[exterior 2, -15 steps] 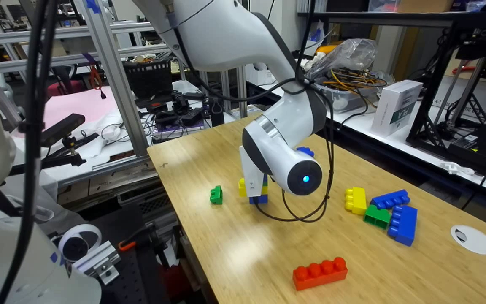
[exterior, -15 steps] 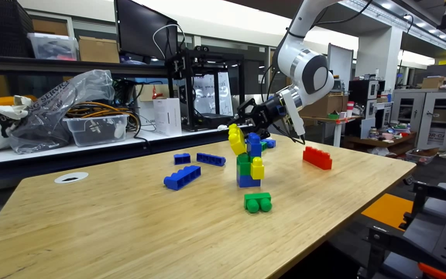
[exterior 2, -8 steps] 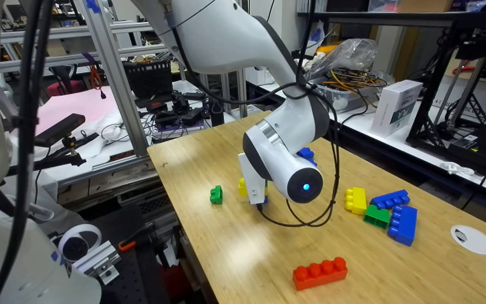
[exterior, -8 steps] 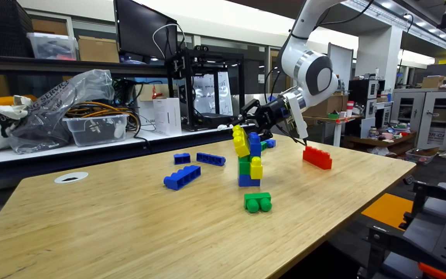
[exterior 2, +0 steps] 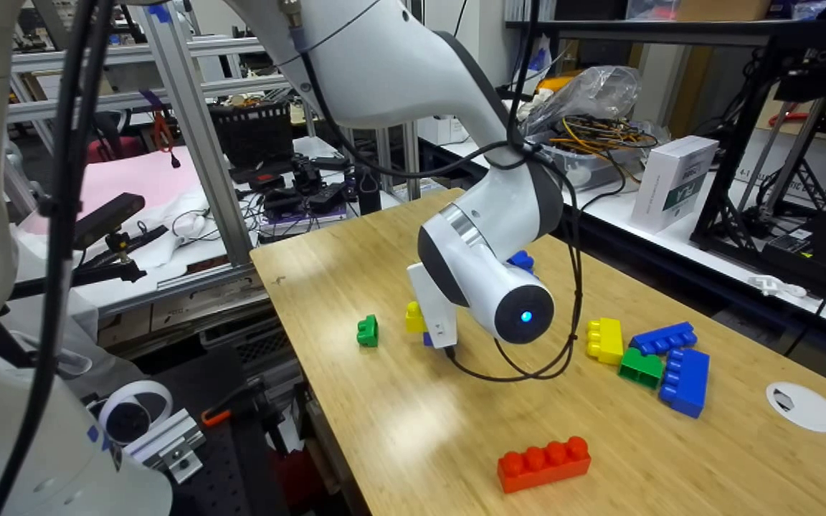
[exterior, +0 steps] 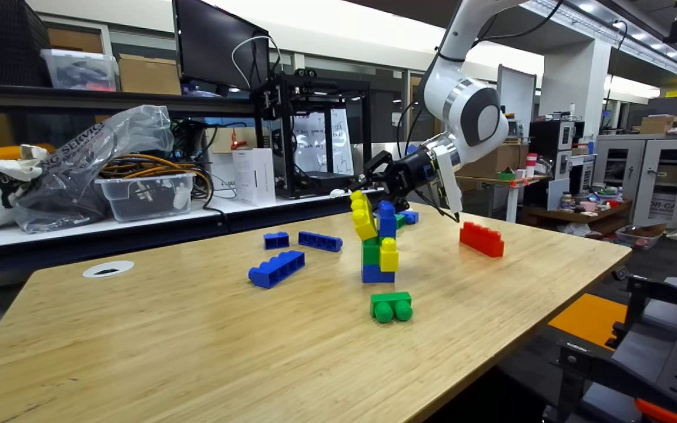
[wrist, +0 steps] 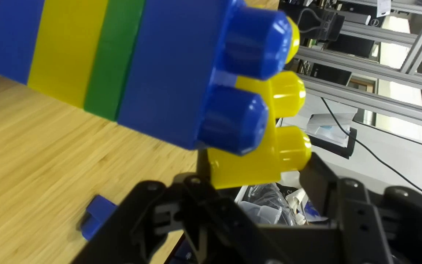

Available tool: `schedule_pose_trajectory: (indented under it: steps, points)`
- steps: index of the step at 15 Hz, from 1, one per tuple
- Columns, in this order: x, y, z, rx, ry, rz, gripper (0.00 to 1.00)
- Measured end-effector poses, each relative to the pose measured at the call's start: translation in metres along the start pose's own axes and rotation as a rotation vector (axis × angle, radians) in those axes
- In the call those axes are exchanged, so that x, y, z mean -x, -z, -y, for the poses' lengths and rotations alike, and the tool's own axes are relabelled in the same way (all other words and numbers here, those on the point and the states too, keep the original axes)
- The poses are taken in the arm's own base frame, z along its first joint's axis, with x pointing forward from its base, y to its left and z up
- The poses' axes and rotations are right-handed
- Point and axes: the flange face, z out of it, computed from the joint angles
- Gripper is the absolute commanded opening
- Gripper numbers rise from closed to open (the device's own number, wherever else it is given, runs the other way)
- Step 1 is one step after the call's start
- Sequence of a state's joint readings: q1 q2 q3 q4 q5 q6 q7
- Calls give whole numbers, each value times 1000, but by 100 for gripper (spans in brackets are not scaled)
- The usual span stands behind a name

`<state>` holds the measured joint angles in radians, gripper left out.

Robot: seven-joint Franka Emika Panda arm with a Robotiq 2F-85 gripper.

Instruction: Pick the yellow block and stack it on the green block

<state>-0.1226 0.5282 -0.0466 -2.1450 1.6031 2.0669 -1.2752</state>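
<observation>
Above the green block point(exterior: 369, 254) of the tower point(exterior: 379, 274), touching or not I cannot tell, I hold the yellow block point(exterior: 363, 217) tilted, both fingers point(wrist: 322, 183) of my gripper point(wrist: 256, 163) clamped on it. Since half a second it has hardly moved next to the blue top block point(exterior: 386, 220); I judge I am correcting the approach and stacking is not yet done. I count two more yellow blocks point(exterior 2: 605, 341), one red block point(exterior: 481, 239), two loose green blocks point(exterior: 391, 301), at least four loose blue blocks point(exterior: 277, 269).
</observation>
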Motion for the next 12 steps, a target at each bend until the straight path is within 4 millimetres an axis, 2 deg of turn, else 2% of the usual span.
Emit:
schedule_pose_trajectory:
  steps: [4, 12]
  points:
    - [-1, -5, -19, -55, 26, 12, 38]
    - [0, -1, -52, -227, 51, 7, 38]
